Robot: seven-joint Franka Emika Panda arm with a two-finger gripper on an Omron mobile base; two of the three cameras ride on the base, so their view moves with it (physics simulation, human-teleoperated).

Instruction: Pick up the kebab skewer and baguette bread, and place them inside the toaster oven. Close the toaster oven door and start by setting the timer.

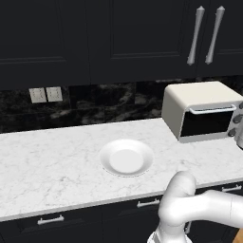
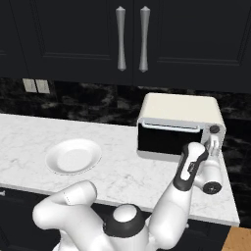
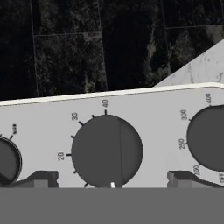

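Note:
The cream toaster oven (image 1: 190,97) (image 2: 179,108) stands at the counter's right end. Its dark glass door (image 1: 206,122) (image 2: 162,139) is shut, the silver handle (image 2: 169,126) along its top. My gripper (image 2: 214,144) (image 3: 113,180) faces the oven's right knob panel. In the hand view the middle dial (image 3: 107,151), ringed with the numbers 20, 30 and 40, sits between my two fingertips (image 3: 43,179). The tips stand apart from its sides, so the gripper is open. More knobs show at the left (image 3: 6,159) and right (image 3: 210,138). The kebab skewer and baguette bread are hidden.
An empty white plate (image 1: 126,157) (image 2: 73,156) lies mid-counter on the white marble counter (image 1: 47,161). Dark upper cabinets with silver handles (image 1: 194,35) (image 2: 120,39) hang above the oven. Wall outlets (image 1: 46,94) sit on the black backsplash.

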